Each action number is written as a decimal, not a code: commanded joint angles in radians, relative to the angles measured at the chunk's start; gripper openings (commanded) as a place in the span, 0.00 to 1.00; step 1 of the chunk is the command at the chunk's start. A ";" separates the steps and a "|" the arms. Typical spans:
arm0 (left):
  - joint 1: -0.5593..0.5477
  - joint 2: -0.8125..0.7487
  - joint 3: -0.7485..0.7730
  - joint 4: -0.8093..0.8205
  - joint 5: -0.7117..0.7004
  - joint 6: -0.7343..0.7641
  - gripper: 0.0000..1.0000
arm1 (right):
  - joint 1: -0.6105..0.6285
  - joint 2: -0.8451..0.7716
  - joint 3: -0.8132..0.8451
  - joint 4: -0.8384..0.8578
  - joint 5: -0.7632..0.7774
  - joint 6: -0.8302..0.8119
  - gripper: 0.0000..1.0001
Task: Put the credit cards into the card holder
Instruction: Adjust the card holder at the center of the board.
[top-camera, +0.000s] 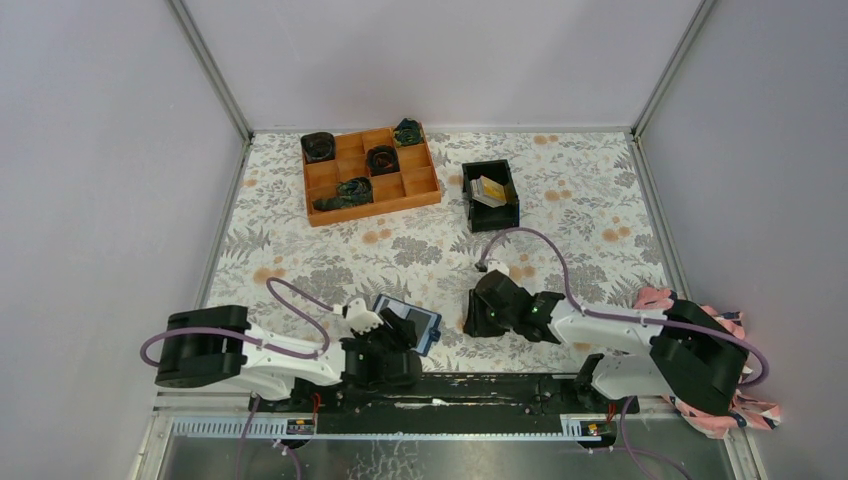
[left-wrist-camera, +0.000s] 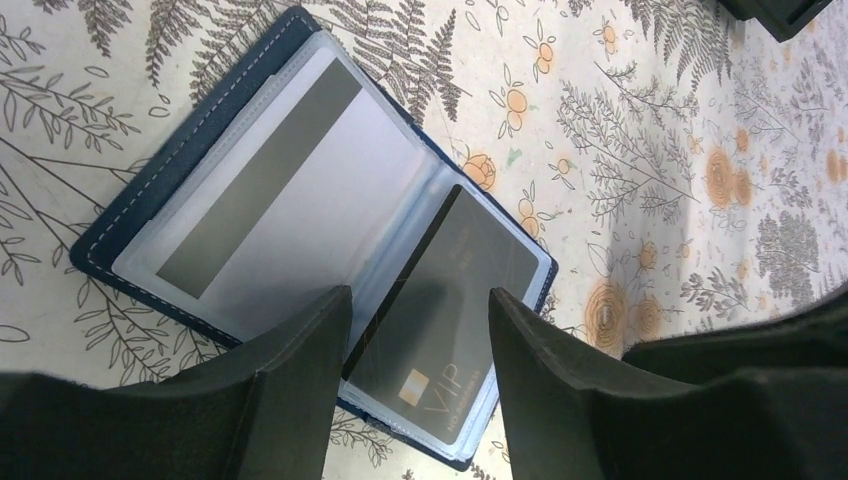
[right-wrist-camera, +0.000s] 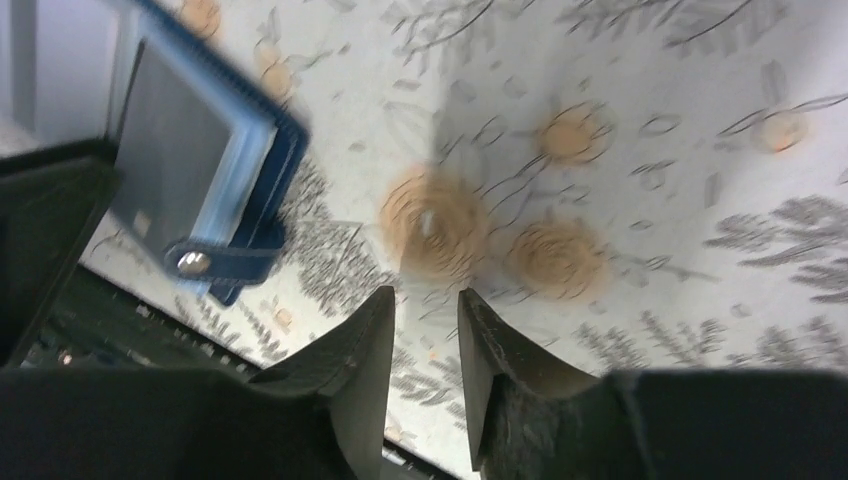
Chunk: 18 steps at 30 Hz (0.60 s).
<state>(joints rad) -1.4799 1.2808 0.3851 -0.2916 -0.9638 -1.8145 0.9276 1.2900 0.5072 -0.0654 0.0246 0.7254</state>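
Worktop seen from above: the card holder (top-camera: 408, 323) lies open near the front edge, by the left arm. More credit cards (top-camera: 487, 190) sit in a black bin (top-camera: 492, 220) well apart at the back.

Left wrist view: the left end effector (left-wrist-camera: 420, 300) hangs wide open and empty over the holder. Its clear sleeves already show a pale striped card (left-wrist-camera: 290, 190) and a dark card (left-wrist-camera: 450, 290).

Right wrist view, blurred: the right end effector (right-wrist-camera: 425, 300) seems narrowly parted, gripping nothing, beside the holder's snap tab (right-wrist-camera: 215, 262).

We judge the cards light, stiff and slick, best pinched across an exposed edge. The holder looks soft, light and likely to slide, so we would pin one cover.
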 joint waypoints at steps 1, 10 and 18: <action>-0.015 0.076 0.015 -0.015 -0.001 -0.045 0.60 | 0.086 -0.066 -0.017 0.044 0.022 0.076 0.38; -0.042 0.160 0.031 -0.016 0.027 -0.131 0.51 | 0.263 0.058 0.032 0.078 0.202 0.176 0.40; -0.072 0.206 0.045 -0.015 0.036 -0.166 0.47 | 0.307 0.176 0.115 0.056 0.339 0.191 0.41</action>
<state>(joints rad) -1.5307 1.4502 0.4358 -0.2848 -1.0363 -1.9549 1.2133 1.4078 0.5644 0.0364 0.2287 0.8951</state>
